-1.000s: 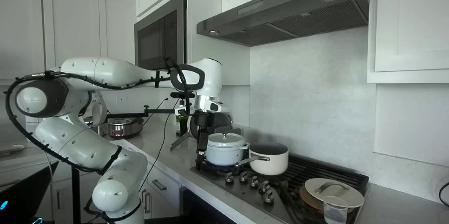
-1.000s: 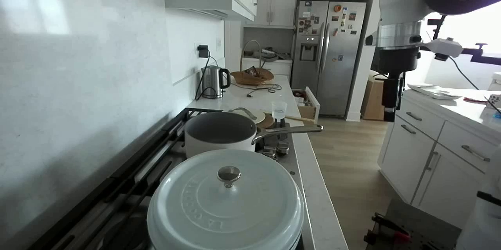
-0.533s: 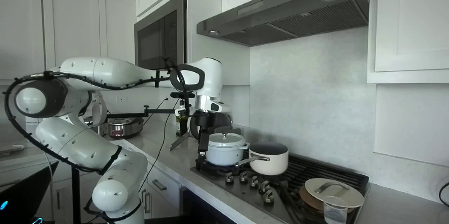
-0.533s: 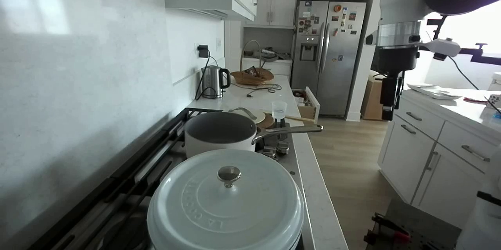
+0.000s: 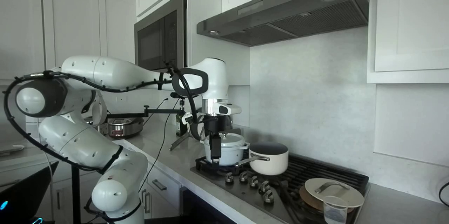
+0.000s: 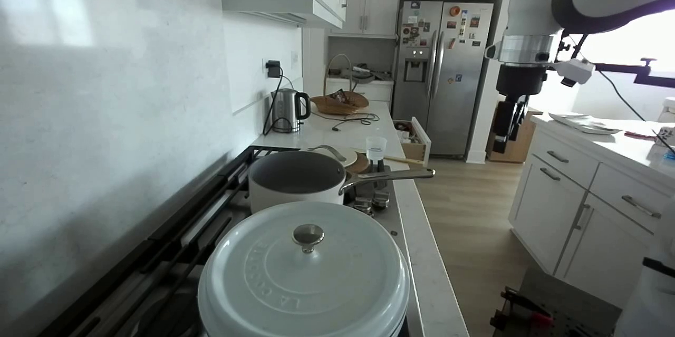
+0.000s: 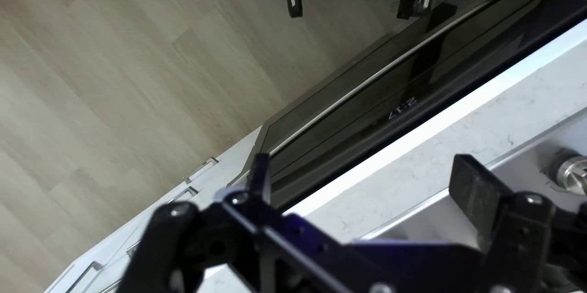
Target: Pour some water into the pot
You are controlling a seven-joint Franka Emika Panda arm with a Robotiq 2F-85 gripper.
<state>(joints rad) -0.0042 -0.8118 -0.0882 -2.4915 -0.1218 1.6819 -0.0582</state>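
An open white saucepan [image 5: 270,162] with a grey inside and a metal handle stands on the stove; it also shows in an exterior view [image 6: 295,176]. A small clear plastic cup [image 5: 335,212] stands at the stove's near right end, also seen in an exterior view [image 6: 376,150]. It seems to hold some clear liquid, but this is hard to tell. My gripper [image 5: 215,162] points down, in front of the lidded pale-blue pot in that view, far from the cup. In the wrist view my gripper [image 7: 362,174] is open and empty, over the counter's front edge.
The pale-blue lidded pot [image 5: 226,152] stands next to the saucepan, with its lid [image 6: 306,284] on. A white lid [image 5: 312,186] lies on a brown round board behind the cup. Stove knobs [image 5: 254,181] line the front. A kettle [image 6: 287,110] stands farther along.
My gripper has moved over toward the stove, right in an exterior view with the cup near, left and slightly up in the view over the lidded pot. The wrist has turned. Pots and cup are still.
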